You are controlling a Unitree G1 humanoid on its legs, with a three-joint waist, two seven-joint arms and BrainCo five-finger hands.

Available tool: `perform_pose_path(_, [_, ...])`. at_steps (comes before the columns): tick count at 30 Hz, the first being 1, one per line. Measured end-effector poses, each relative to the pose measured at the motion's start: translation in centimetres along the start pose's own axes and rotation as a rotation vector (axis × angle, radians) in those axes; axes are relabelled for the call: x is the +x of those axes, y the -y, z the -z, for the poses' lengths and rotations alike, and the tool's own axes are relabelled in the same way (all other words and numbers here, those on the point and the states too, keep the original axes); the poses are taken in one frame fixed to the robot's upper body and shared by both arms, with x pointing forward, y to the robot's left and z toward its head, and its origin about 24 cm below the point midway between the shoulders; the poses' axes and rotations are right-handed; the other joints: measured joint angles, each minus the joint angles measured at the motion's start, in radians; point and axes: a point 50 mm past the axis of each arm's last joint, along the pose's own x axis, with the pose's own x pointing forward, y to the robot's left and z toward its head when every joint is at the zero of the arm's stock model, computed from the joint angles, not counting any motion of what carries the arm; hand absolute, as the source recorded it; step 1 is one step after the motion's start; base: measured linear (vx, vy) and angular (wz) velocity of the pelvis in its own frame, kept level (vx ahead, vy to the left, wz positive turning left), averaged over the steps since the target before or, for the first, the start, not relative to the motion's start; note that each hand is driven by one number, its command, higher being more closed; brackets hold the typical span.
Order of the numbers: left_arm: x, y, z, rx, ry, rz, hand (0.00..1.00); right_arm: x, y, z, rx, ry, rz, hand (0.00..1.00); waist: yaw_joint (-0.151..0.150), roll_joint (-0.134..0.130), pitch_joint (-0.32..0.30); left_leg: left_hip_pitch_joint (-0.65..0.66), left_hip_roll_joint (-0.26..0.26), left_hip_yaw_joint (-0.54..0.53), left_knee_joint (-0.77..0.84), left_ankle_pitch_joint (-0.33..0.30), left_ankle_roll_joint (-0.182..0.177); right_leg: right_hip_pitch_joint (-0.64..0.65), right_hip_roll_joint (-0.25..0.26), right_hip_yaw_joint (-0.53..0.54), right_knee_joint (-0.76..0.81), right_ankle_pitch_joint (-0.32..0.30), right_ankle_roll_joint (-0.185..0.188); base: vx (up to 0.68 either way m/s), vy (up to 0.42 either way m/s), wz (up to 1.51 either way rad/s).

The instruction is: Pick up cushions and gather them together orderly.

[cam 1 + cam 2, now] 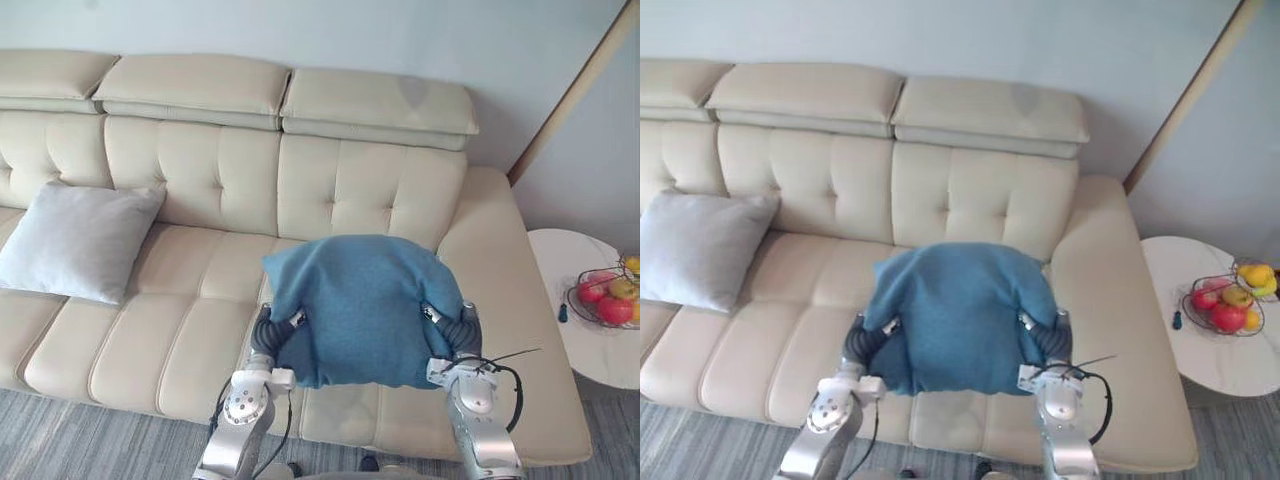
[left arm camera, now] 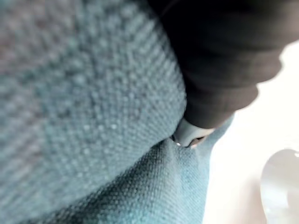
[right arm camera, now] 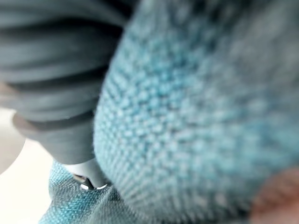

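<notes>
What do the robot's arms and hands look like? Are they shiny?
Yes, quite shiny! The left arm and right arm are silver-grey metal, with round disc-shaped joints and a small white block near each wrist. The left hand and right hand wear dark ribbed covers that look like bendy hoses.

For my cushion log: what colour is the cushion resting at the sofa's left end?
Plain light grey cushion; clearest in the left eye view.
</notes>
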Motion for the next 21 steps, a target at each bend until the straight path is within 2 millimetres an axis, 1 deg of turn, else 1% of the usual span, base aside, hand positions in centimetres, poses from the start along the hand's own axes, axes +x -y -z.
perform_pose_path(3, [0.2,0.0,-0.5,0.001,0.022,-0.016,1.0,0.5,-0.4,-0.6,-0.004,0.027,0.002,1.0,0.0,0.004,-0.007,-0.006,0.0,0.031,-0.016,0.001,0.001,-0.027,0.005,0.033,-0.005,0.006,0.004,-0.02,0.027,-0.33])
perform_pose_path(6, [1.3,-0.4,-1.9,0.019,0.083,-0.061,1.0,1.7,-1.8,-2.4,-0.007,0.103,-0.016,1.0,0.005,0.007,-0.009,-0.064,0.006,0.072,-0.013,0.01,0.002,-0.106,0.013,0.072,0.001,0.027,0.003,-0.06,0.004,-0.43])
perform_pose_path(8, [3.1,-0.5,-4.2,0.017,0.175,-0.1,1.0,3.0,-3.0,-4.5,0.019,0.18,-0.013,1.0,0.02,0.011,-0.005,-0.139,0.012,0.098,0.004,0.017,0.005,-0.194,0.016,0.099,0.025,0.04,0.002,-0.11,-0.027,-0.38])
perform_pose_path(9, [3.7,-0.3,-5.0,0.014,0.208,-0.106,1.0,3.4,-3.2,-5.2,0.027,0.204,-0.006,1.0,0.024,0.013,-0.005,-0.166,0.016,0.103,0.02,0.017,0.005,-0.222,0.017,0.105,0.036,0.044,0.001,-0.1,-0.038,-0.26])
perform_pose_path(10, [4.5,-0.1,-6.4,0.01,0.261,-0.115,1.0,4.0,-3.6,-6.4,0.042,0.244,0.004,1.0,0.033,0.016,-0.003,-0.202,0.02,0.116,0.038,0.017,0.005,-0.263,0.017,0.11,0.056,0.045,0.0,-0.07,-0.032,-0.18])
perform_pose_path(12, [6.1,0.4,-8.5,0.02,0.332,-0.13,1.0,4.8,-4.1,-8.3,0.067,0.308,0.031,1.0,0.042,0.021,0.002,-0.246,0.024,0.119,0.057,0.017,0.005,-0.31,0.017,0.112,0.078,0.046,0.0,-0.09,-0.035,-0.05])
perform_pose_path(13, [7.3,0.7,-10.0,0.032,0.382,-0.144,1.0,5.5,-4.5,-9.9,0.081,0.36,0.053,1.0,0.045,0.025,0.007,-0.279,0.026,0.118,0.072,0.017,0.005,-0.342,0.016,0.111,0.096,0.046,0.0,-0.11,-0.031,0.05])
perform_pose_path(15, [9.1,0.9,-13.0,0.049,0.466,-0.167,1.0,6.9,-5.3,-12.6,0.096,0.44,0.081,1.0,0.043,0.026,0.009,-0.338,0.027,0.116,0.088,0.022,0.013,-0.406,0.013,0.109,0.122,0.047,-0.003,-0.13,-0.023,0.08])
perform_pose_path(16, [10.1,1.4,-15.2,0.07,0.53,-0.174,1.0,7.8,-5.7,-14.6,0.109,0.494,0.108,1.0,0.044,0.028,0.017,-0.382,0.026,0.112,0.098,0.034,0.015,-0.442,0.01,0.105,0.124,0.058,-0.007,-0.16,-0.023,0.13])
perform_pose_path(17, [10.8,1.7,-17.1,0.087,0.581,-0.177,1.0,8.3,-5.9,-16.2,0.129,0.534,0.128,1.0,0.044,0.028,0.038,-0.4,0.025,0.108,0.098,0.042,0.015,-0.458,0.008,0.102,0.124,0.062,-0.007,-0.16,-0.031,0.2])
perform_pose_path(18, [11.4,2.1,-19.5,0.105,0.648,-0.18,1.0,8.7,-5.9,-18.1,0.161,0.583,0.153,1.0,0.044,0.031,0.066,-0.424,0.024,0.096,0.098,0.053,0.015,-0.477,0.006,0.097,0.124,0.067,-0.009,-0.14,-0.034,0.21])
perform_pose_path(19, [11.6,2.3,-20.8,0.112,0.682,-0.18,1.0,8.8,-6.0,-19.2,0.176,0.609,0.167,1.0,0.044,0.032,0.072,-0.446,0.023,0.091,0.095,0.063,0.014,-0.498,0.006,0.092,0.124,0.074,-0.011,-0.14,-0.046,0.24])
perform_pose_path(20, [12.0,2.6,-22.9,0.136,0.736,-0.184,1.0,9.2,-6.2,-20.8,0.195,0.647,0.185,1.0,0.043,0.031,0.077,-0.485,0.021,0.086,0.084,0.081,0.013,-0.54,0.005,0.086,0.123,0.084,-0.015,-0.11,-0.053,0.2])
perform_pose_path(21, [12.3,2.8,-24.6,0.155,0.78,-0.2,1.0,9.5,-6.4,-22.3,0.214,0.673,0.206,1.0,0.044,0.031,0.097,-0.509,0.02,0.084,0.076,0.097,0.01,-0.564,0.004,0.082,0.123,0.091,-0.021,-0.1,-0.058,0.14])
